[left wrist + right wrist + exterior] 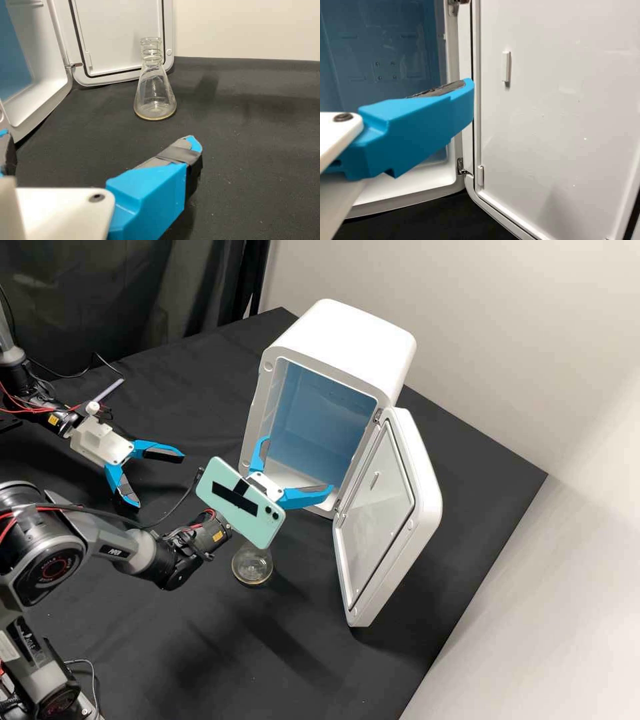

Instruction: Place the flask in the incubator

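Flask stands free; left gripper, right gripper spread wide, empty.

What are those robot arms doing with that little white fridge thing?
The two arms have the job of putting a glass flask into the white incubator. Its door is wide open. The flask stands upright on the black bench in front of it, and nothing holds it yet. The right end effector is open at the incubator's mouth. The left end effector is open too, off to one side of the flask.
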### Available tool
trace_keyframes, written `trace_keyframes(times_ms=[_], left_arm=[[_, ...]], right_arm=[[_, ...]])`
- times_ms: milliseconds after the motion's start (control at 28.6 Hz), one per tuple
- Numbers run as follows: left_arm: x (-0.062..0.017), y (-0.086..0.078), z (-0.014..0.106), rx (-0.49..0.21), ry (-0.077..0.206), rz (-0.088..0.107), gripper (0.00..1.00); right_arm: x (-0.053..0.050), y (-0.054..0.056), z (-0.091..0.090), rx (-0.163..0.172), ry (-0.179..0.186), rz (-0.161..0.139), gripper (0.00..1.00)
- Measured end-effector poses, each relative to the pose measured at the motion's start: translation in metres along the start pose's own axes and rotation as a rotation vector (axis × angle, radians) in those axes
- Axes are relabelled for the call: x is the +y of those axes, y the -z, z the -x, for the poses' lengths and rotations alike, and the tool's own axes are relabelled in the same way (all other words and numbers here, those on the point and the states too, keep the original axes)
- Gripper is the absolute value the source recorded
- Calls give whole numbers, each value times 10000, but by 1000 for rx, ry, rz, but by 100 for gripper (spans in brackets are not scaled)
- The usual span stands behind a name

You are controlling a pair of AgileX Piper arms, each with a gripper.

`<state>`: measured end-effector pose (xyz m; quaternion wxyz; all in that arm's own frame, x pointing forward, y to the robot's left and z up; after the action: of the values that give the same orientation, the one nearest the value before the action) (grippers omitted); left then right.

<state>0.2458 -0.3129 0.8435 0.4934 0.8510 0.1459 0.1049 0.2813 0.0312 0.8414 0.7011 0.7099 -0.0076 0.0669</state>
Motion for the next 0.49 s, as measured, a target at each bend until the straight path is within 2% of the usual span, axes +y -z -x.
trace_keyframes(times_ms=[70,245,350,455,490], left_arm=[[11,-4,3,-2,-4,-2,100],[29,-15,7,-6,-11,-4,100],[25,-36,4,-15,-9,-7,100],[21,-51,3,-24,-6,-10,100],[24,-52,4,-24,-7,-11,100]], right_arm=[[-5,-17,45,10,-2,6,100],[-43,-105,140,-19,27,15,100],[-66,-154,212,-30,43,10,100],[-64,-177,301,-34,48,8,100],[-60,-182,342,-26,49,14,100]])
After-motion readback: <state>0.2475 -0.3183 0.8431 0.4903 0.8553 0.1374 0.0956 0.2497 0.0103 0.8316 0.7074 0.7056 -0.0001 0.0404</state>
